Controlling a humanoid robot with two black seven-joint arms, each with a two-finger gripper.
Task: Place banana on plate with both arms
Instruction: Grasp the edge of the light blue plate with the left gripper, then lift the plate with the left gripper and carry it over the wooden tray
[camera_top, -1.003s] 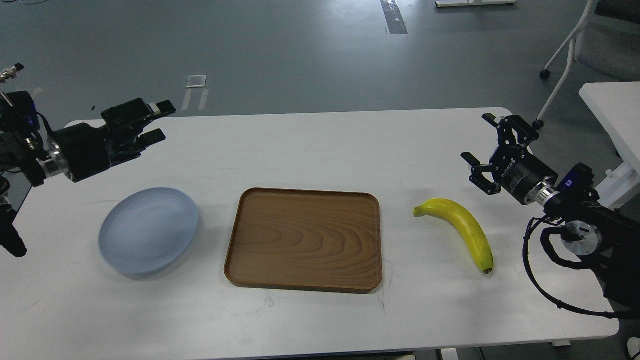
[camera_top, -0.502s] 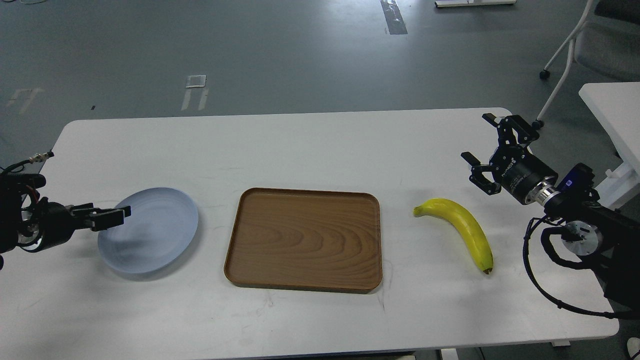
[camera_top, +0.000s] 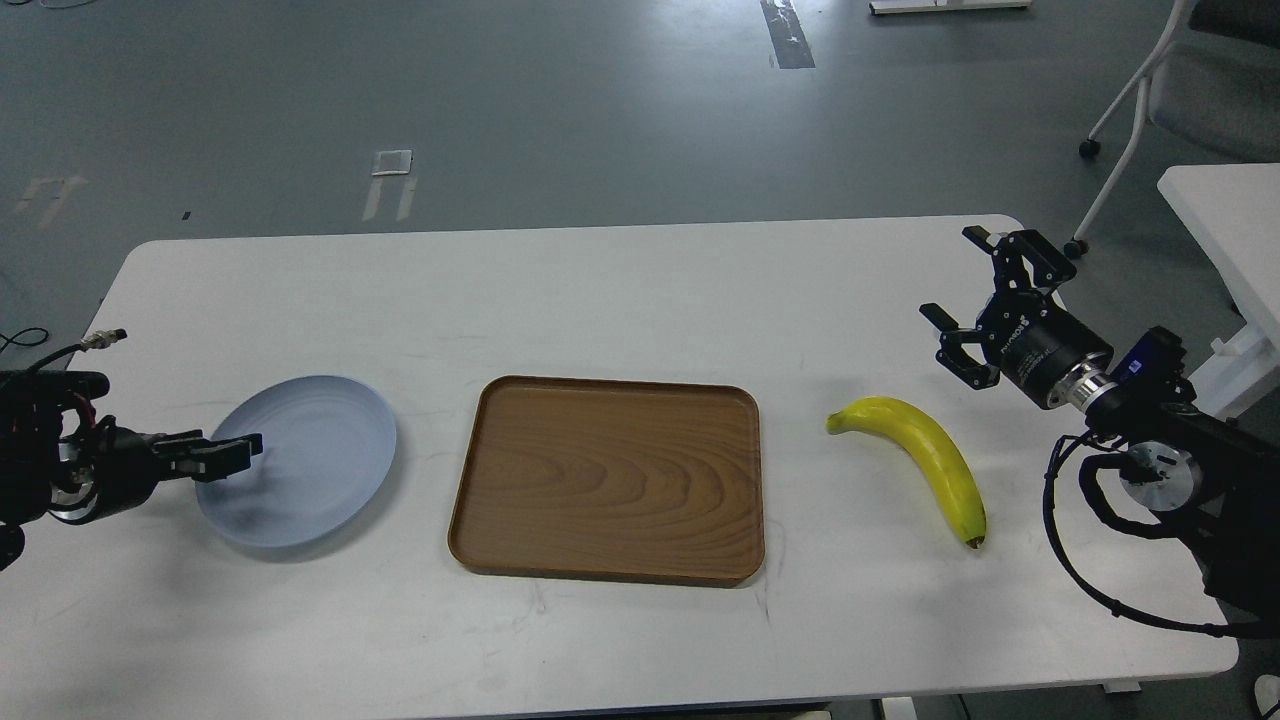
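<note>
Step in hand: gripping the plate (camera_top: 300, 455) near the table's (camera_top: 600, 280) left edge; left pincer (camera_top: 222, 456) at its rim, grip unclear. Right pincer (camera_top: 968, 300) spread beyond the banana (camera_top: 930, 460) and must descend.

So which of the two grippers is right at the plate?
The left gripper: its tips reach over the near-left rim of the blue-grey plate. The right gripper hangs far off, beyond the banana, jaws spread.

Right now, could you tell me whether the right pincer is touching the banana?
Apart. The head view shows bare white table between the right pincer and the banana.
</note>
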